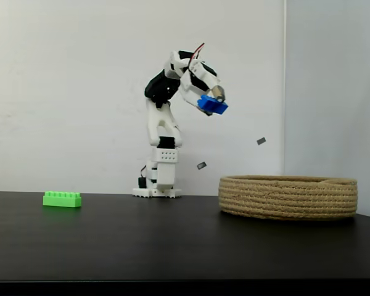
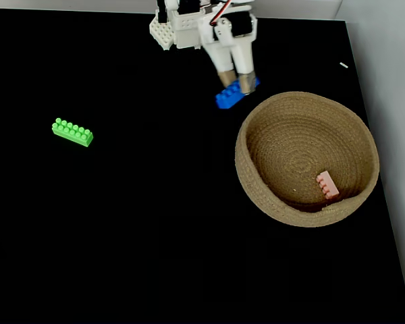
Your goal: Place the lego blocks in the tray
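My gripper (image 1: 213,100) (image 2: 237,84) hangs high above the black table, shut on the blue lego block (image 1: 213,105) (image 2: 235,92). It sits left of the tray (image 1: 288,197) (image 2: 256,121), a wide round basket of coiled tan rope, and well above its rim. A small pale pink lego block (image 2: 327,185) lies inside the tray near its lower right wall. The long bright green lego block (image 1: 62,198) (image 2: 72,131) rests on the table far to the left, apart from the arm.
The arm's white base (image 1: 156,185) (image 2: 172,27) stands at the back of the table. A white wall runs behind it, with a pale panel (image 1: 333,92) on the right beside the tray. Two small dark marks (image 1: 261,141) are on the wall.
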`<state>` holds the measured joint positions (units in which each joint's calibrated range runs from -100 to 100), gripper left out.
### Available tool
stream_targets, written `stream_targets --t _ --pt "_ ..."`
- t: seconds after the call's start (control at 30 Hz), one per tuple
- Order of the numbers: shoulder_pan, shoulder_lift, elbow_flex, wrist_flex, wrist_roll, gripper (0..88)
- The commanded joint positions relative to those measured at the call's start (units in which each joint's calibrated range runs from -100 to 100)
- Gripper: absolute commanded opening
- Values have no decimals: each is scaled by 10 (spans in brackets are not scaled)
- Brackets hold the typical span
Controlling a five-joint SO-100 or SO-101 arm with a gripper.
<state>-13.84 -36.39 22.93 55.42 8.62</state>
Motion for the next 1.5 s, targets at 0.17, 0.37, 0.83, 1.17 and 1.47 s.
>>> stream_targets --t 0.17,0.37,0.83,1.17,1.47 --pt "-142 31 111 -139 -103 3" --pt "-179 72 135 -202 -123 128" --pt "-59 1 134 -87 -73 211" --pt "322 -37 130 64 -118 314" --pt "513 78 106 48 -81 342"
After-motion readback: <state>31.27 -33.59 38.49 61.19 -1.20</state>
